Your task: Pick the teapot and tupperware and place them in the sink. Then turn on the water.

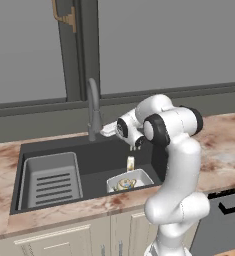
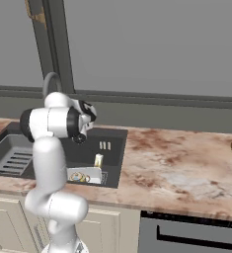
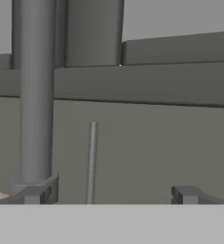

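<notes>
**End effector open at the faucet, teapot and tupperware in the sink**

Left base view: the dark sink (image 1: pixel 96 155) sits in the marbled bench (image 1: pixel 224 145). The tupperware (image 1: pixel 139 176) lies at the basin's front edge, toward 5 o'clock, with the teapot (image 1: pixel 125 184) inside it. A grey slotted rack (image 1: pixel 51 180) lies in the basin's left half, at 9 o'clock from the tupperware. The arched faucet (image 1: pixel 93 107) rises at the sink's back rim, at 12 o'clock. The end effector (image 1: pixel 107 131) reaches toward the faucet's base from its 3 o'clock side.

Right base view: the tupperware (image 2: pixel 90 176) lies at the sink's (image 2: pixel 112 143) front right, with the teapot (image 2: pixel 78 176) in it. The rack (image 2: pixel 11 159) is at 9 o'clock, partly behind the arm.

Hand view: the faucet's thick column (image 3: pixel 35 90) stands at 10 o'clock and a thin grey rod (image 3: pixel 91 162) stands upright between the fingertips (image 3: pixel 35 194), which are spread wide, empty.
</notes>
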Controlling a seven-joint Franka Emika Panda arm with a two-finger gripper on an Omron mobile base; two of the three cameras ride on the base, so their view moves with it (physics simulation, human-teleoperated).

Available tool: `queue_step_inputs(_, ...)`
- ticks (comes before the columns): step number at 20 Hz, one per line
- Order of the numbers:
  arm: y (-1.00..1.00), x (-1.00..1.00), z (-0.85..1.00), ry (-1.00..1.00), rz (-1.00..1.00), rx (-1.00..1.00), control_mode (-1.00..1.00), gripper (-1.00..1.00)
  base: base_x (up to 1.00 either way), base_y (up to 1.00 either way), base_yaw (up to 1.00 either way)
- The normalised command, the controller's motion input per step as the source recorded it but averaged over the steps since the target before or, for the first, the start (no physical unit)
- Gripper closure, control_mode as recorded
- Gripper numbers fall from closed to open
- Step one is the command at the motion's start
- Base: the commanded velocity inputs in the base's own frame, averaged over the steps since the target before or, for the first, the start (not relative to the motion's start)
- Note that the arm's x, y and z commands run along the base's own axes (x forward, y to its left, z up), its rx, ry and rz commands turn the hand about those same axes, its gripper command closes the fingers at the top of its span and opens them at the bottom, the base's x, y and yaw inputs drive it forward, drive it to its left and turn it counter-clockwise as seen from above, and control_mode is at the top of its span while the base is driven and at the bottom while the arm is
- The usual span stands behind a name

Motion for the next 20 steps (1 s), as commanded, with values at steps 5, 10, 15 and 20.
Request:
queue_step_inputs(5, 0.13, 0.42, -0.01, 0.03, -0.08, 0.00, -1.00, -1.00, 0.00, 0.00, 0.00)
queue_step_inputs(10, 0.07, 0.26, -0.08, 0.05, -0.05, 0.00, -1.00, -1.00, 0.00, 0.00, 0.00)
queue_step_inputs(15, 0.02, 0.31, -0.19, 0.03, -0.05, 0.00, -1.00, -1.00, 0.00, 0.00, 0.00)
queue_step_inputs(20, 0.00, 0.34, -0.28, 0.01, -0.05, 0.00, -1.00, -1.00, 0.00, 0.00, 0.00)
